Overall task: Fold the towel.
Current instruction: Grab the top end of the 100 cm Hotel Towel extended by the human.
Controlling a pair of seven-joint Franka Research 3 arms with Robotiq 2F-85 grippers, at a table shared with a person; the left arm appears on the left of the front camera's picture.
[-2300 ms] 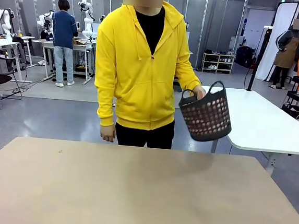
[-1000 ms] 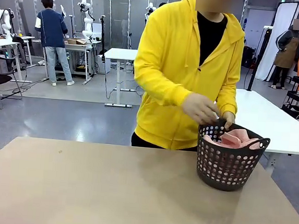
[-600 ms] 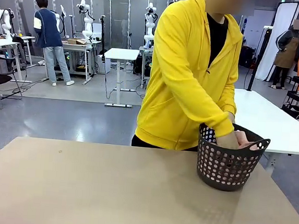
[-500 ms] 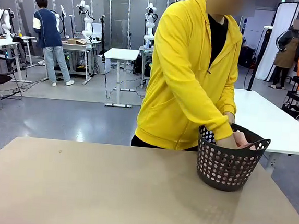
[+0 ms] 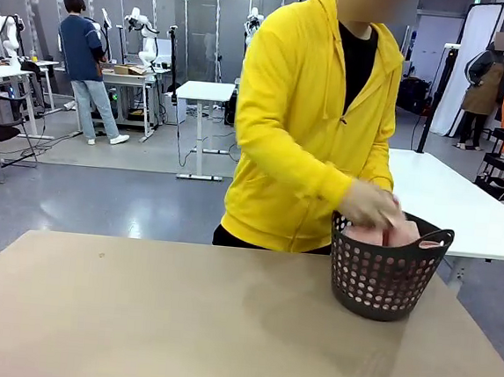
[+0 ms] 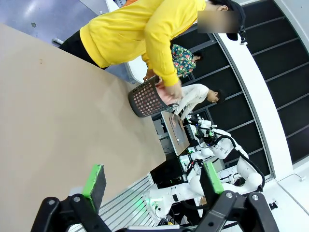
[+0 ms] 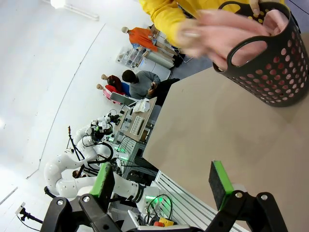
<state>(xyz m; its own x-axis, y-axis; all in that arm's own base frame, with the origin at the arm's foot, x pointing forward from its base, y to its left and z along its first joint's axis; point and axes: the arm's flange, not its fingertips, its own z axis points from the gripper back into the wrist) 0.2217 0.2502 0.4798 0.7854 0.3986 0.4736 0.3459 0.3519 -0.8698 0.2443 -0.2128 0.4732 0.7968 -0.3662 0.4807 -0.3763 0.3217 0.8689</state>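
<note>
Over the table [image 5: 134,319], hand [image 5: 370,203] and towel [image 5: 407,235] now higher in basket [image 5: 385,284].

front faces person [image 5: 305,131], wrists low (sharing basket [image 5: 384,275])

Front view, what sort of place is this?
Probably a robotics lab or workshop hall: a person works at a basket on a tan table, white work tables stand on a bare grey floor, and another person stands at a cluttered bench behind.
</note>
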